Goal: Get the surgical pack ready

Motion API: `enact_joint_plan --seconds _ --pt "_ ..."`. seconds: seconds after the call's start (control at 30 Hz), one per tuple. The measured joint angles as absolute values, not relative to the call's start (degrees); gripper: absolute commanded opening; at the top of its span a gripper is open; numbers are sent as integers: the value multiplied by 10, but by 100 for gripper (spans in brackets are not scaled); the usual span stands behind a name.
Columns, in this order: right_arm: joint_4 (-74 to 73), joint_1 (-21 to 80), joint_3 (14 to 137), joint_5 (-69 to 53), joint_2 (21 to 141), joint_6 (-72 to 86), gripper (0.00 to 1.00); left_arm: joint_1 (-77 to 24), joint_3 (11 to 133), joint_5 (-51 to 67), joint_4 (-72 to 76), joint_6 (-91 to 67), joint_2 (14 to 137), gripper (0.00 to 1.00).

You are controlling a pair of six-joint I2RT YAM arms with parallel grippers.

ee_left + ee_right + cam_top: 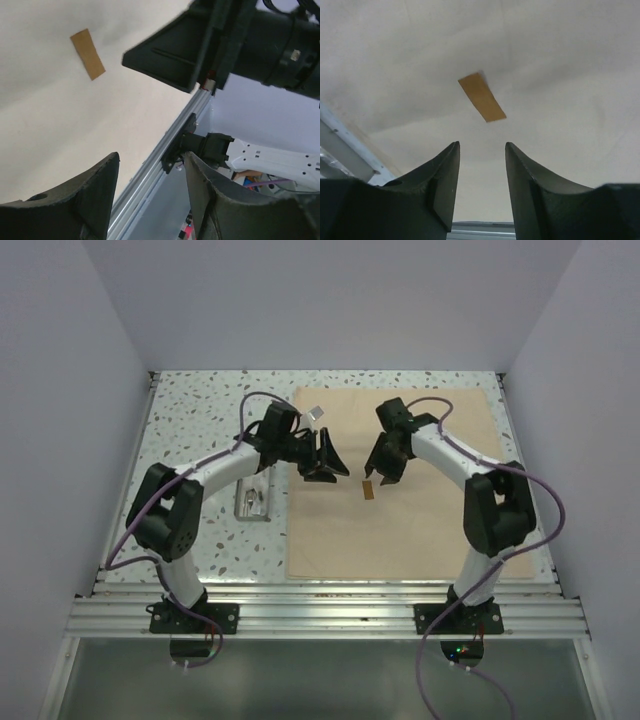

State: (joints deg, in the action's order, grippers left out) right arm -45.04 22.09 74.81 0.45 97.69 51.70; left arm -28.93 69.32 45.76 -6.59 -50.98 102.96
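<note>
Both the left pincer [333,462] and the right pincer [384,474] hover over the tan cloth sheet [400,530], fingers apart and empty. A small brown strip [481,97] lies flat just ahead of the right pincer, between the two. The grey metal tray [240,508] sits behind the left pincer, just off the cloth's left edge, probably waiting to be placed. Below both pincers, bare cloth leaves room.

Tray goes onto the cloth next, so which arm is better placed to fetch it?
Left. The tray lies left of the cloth, beside the left arm; the left gripper is open and nearer than the right gripper.
</note>
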Motion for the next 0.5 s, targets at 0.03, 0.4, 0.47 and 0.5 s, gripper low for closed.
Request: enact_joint_plan --seconds 0.03,0.4,0.47,0.5 --pt "-453 225 772 4 1012 493 49 -289 703 444 -88 -495 1029 58" --pt "-456 262 872 4 1124 274 61 -250 694 377 -211 -416 1009 59" --pt "-455 262 877 4 1125 254 60 -243 691 371 -220 -408 1003 59" --pt "-456 263 878 4 1126 247 59 -241 689 370 -222 -407 1001 59"
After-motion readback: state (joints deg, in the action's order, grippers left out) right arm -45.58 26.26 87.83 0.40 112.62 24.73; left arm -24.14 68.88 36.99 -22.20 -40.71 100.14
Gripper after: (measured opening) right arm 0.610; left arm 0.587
